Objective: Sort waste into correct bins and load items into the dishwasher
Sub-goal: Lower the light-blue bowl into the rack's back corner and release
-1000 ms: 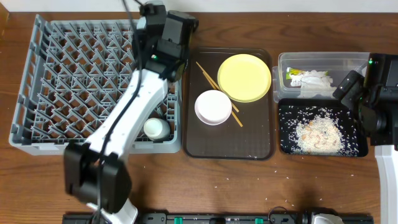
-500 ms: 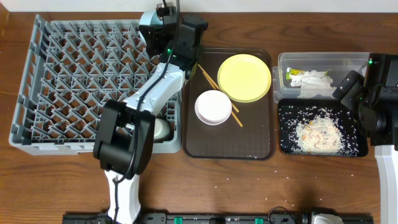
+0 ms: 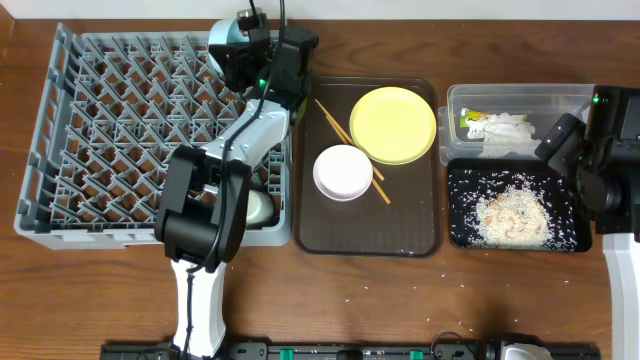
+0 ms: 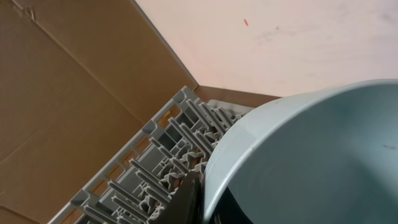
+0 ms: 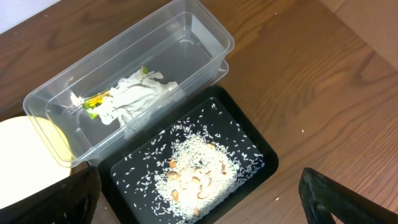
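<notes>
Grey rack (image 3: pixel 120 130) fills the left of the surface (image 3: pixel 400 300). From overhead, the left tool (image 3: pixel 240 48) sits over the rack's far right corner, and what it grips is hard to make out. The left wrist view settles it: the tool is clamped on the rim of the blue bowl (image 4: pixel 311 149), held above the pegs. Overhead alone shows the cup (image 3: pixel 258 208) in the rack's near right corner, and the plate (image 3: pixel 393 124), white bowl (image 3: pixel 343 172) and chopsticks (image 3: pixel 340 128) on the brown tray (image 3: pixel 370 235). The right wrist view shows the right tool (image 5: pixel 199 208) spread wide and holding nothing, above the tub (image 5: pixel 205 43) with paper (image 5: pixel 134 96) and wrapper (image 5: pixel 93 102), and the black tray (image 5: pixel 261 155) of rice (image 5: pixel 193 174).
</notes>
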You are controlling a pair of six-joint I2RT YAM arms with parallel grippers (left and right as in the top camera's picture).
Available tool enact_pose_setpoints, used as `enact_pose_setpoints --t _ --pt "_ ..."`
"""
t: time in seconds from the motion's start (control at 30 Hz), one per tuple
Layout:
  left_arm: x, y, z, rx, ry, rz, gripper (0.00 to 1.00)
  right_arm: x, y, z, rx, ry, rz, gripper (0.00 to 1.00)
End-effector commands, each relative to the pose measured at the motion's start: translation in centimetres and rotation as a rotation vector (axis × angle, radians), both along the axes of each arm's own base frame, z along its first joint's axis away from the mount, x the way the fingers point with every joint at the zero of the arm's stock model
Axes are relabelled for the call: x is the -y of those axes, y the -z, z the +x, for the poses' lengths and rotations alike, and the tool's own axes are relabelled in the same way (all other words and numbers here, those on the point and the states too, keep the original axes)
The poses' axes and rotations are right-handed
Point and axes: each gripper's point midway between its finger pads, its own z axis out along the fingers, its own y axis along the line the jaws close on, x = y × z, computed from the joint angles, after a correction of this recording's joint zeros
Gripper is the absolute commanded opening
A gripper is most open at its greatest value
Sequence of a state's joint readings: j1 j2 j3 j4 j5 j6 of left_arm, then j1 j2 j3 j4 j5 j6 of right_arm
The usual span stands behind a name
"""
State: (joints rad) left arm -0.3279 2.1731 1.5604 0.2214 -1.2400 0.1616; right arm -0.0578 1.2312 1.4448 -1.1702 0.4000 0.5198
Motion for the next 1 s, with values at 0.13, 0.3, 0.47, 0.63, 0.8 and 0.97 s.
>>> enact_pose_setpoints --t 0.13,0.3,0.47,0.63,0.8,0.97 --pt "-0.4 0.7 -0.7 -0.026 -0.029 0.026 0.08 0.3 -0.2 -0.1 0.011 0.023 0.001 0.99" --pt "-0.7 1.9 -1.3 -0.060 -0.033 0.040 0.07 0.3 -0.2 -0.1 0.011 0.023 0.001 0.99" --pt "-0.4 2.4 -2.0 -0.098 -0.041 0.066 0.07 0.3 -0.2 -0.1 0.011 0.023 0.001 0.99" --pt "1.5 2.7 -2.6 -0.141 -0.015 0.099 0.07 0.3 -0.2 -0.1 0.011 0.023 0.001 0.99" --pt "3.8 2.8 -2.9 -0.156 0.031 0.110 0.08 0.3 -0.2 -0.1 0.011 0.023 0.001 0.99" --pt "4.9 2.9 -2.9 -0.158 0.055 0.109 0.28 0.3 -0.2 -0.1 0.011 0.023 0.001 0.99"
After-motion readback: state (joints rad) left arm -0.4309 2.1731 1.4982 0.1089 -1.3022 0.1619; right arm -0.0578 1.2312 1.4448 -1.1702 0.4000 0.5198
